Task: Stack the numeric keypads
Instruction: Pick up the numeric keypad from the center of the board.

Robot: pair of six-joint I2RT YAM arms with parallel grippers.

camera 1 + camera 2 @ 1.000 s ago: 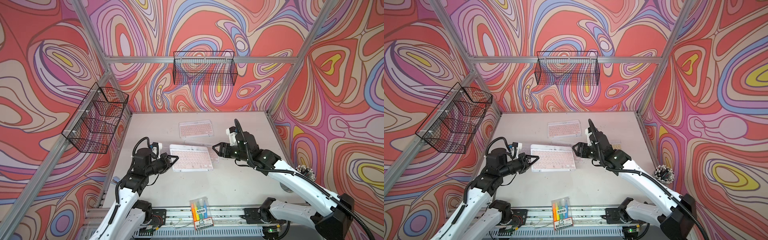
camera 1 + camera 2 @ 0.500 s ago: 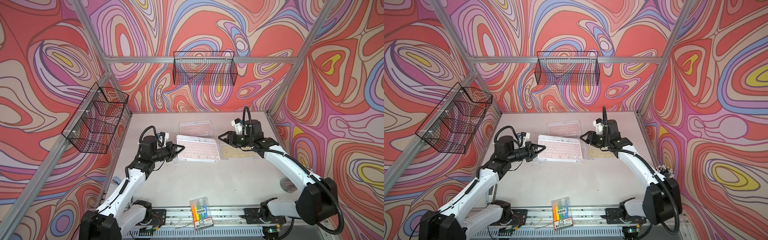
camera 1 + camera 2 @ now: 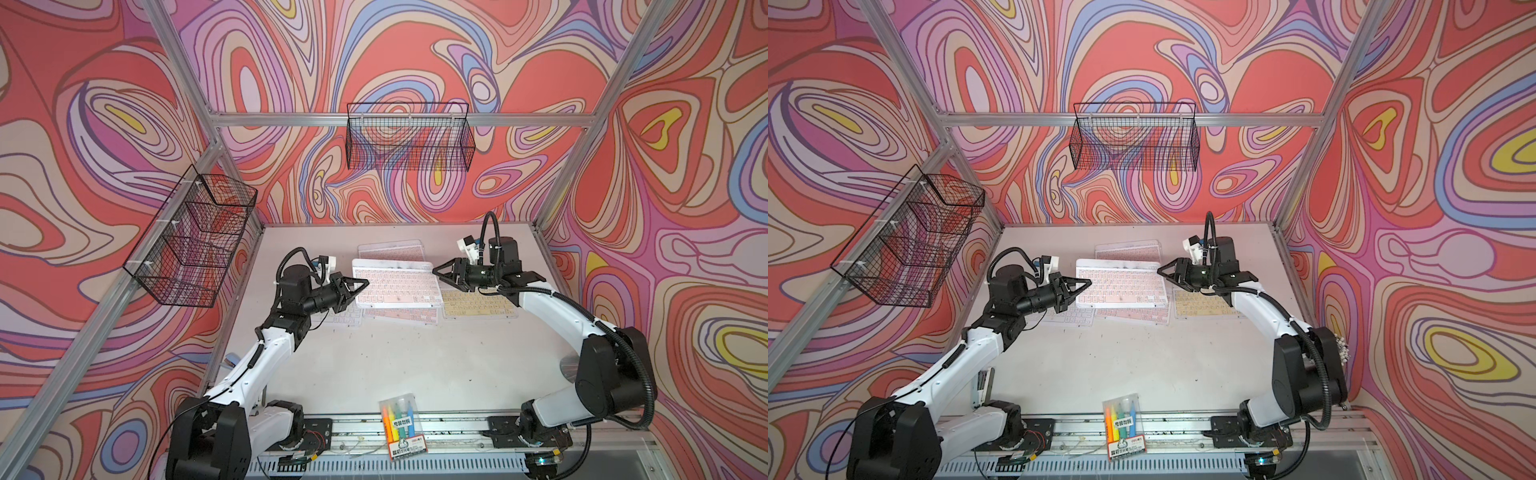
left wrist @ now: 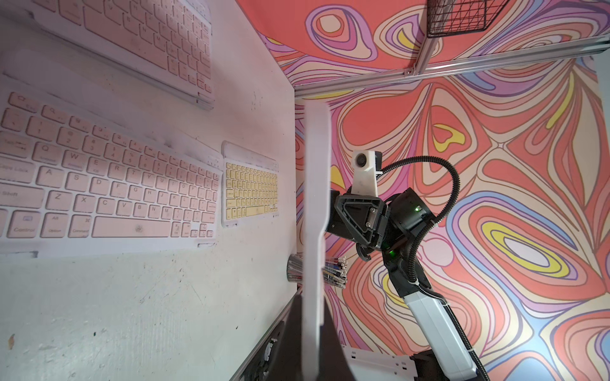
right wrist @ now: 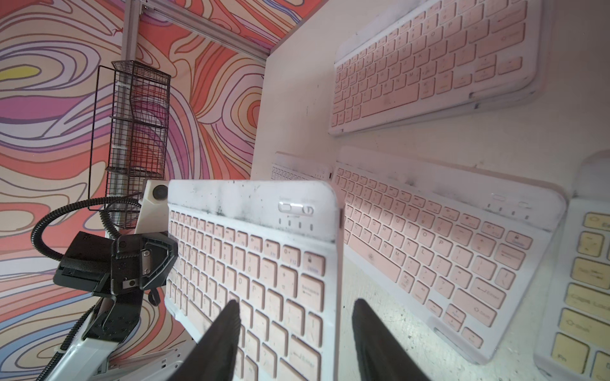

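Left gripper [image 3: 365,284] pinches the raised pink keypad [image 3: 395,284] by its left edge — right gripper [image 3: 438,276] fingers spread, right at its other edge.

White-framed pink-keyed keypad [image 3: 395,284], yellow-keyed keypad [image 3: 478,306], red, purple and cream swirled walls [image 3: 104,104], black wire baskets [image 3: 409,137]

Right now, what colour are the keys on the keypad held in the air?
The held keypad has pink keys; clearest in the right wrist view.
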